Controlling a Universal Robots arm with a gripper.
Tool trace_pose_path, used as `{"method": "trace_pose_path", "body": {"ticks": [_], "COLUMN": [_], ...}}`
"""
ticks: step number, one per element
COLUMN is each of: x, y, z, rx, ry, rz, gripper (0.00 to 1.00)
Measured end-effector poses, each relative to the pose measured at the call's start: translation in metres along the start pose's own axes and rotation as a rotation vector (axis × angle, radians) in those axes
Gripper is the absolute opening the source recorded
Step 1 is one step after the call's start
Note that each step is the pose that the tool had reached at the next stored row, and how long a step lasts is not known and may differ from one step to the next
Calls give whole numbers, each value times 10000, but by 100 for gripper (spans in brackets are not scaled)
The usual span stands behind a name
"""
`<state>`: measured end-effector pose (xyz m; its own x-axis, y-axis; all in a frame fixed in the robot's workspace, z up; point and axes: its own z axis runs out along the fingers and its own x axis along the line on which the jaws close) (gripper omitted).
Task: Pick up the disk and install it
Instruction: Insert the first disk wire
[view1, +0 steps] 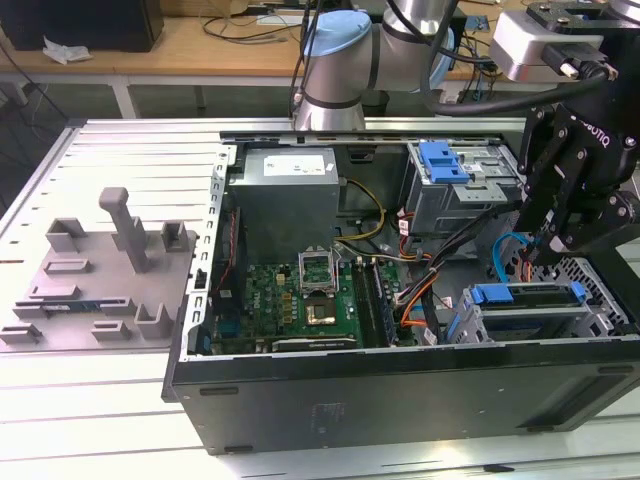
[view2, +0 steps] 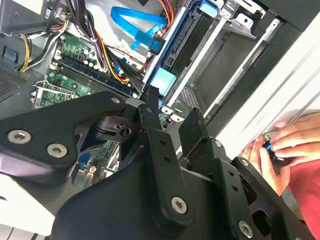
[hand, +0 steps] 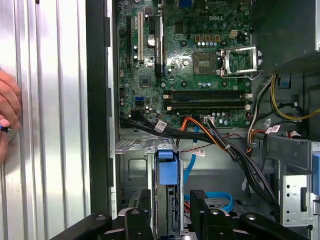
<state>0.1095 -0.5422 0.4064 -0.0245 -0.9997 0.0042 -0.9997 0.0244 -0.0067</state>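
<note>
Exterior view overlooks the whole case (view1: 400, 400); both wrist views closely share the motherboard (hand: 200, 75) (view2: 65, 82).

Arm (view1: 338, 62) with pale blue joint caps arching across to the exterior view's right, black end effector (view1: 548, 232) tilted downward, its two fingers (view2: 150, 110) spread apart with a clear gap in both wrist views

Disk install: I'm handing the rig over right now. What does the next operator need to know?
Gripper: open, empty, above the drive cage.
The disk stands in the drive cage inside the computer case, not held.
Done: disk set into the cage.
Left: cannot tell whether it is fully seated.
Note: a person's hand rests on the table beside the case.
</note>
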Motion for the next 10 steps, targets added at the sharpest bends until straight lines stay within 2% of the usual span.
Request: {"method": "trace_pose_path", "body": {"ticks": [1, 2, 3, 5, 6, 7, 9, 10], "x": [0, -53, -136, -232, -342, -390, -429, -448], "y": [0, -1, -1, 2, 4, 5, -5, -9], "z": [0, 2, -1, 0, -2, -1, -1, -2], "rx": [0, 0, 1, 1, -7, -16, -90, -113], "ry": [-1, 13, 82, 209, 580, 905, 1661, 1935], "rz": [0, 0, -2, -1, -5, -7, -15, -18], "gripper": [44, 44, 44, 44, 44, 44, 44, 44]}}
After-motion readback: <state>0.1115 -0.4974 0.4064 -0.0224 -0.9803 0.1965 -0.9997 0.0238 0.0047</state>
